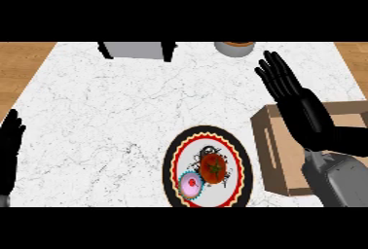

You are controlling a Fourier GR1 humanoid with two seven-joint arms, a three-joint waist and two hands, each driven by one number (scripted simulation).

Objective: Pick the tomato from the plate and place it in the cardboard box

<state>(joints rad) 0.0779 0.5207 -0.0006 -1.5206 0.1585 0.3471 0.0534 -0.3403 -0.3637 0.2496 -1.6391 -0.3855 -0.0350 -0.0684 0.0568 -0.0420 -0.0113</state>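
Nearest the lower edge of the head view, the round plate with a black rim, red-and-yellow zigzag border and white centre [175, 155] lies on the white marble table [108, 107]. On it sits the red tomato with a dark green stalk [214, 168], in the plate's right half, and just beside it to the lower left is a small pink round thing with a teal frill [191, 185]. The tomato has not yet been lifted.

Immediately right of the plate stands the open brown cardboard box [277, 155], its near wall just beside the plate's rim. The right robot hand [302, 109] hangs above the box's far left corner with its black fingers straight and spread, holding nothing. From that hand the tomato lies toward the robot and to the left, so the coming reach looks like a pull back and inward across the box edge. The tomato is nearly round, so no long axis governs the grasp.

The left robot hand [10, 141] rests open at the left edge, well apart from the plate; the right one is clearly the nearer.

Farther off, at the table's back edge, stand a grey box-like object with dark sides [137, 50] and a pale round container with an orange-brown top [234, 47].
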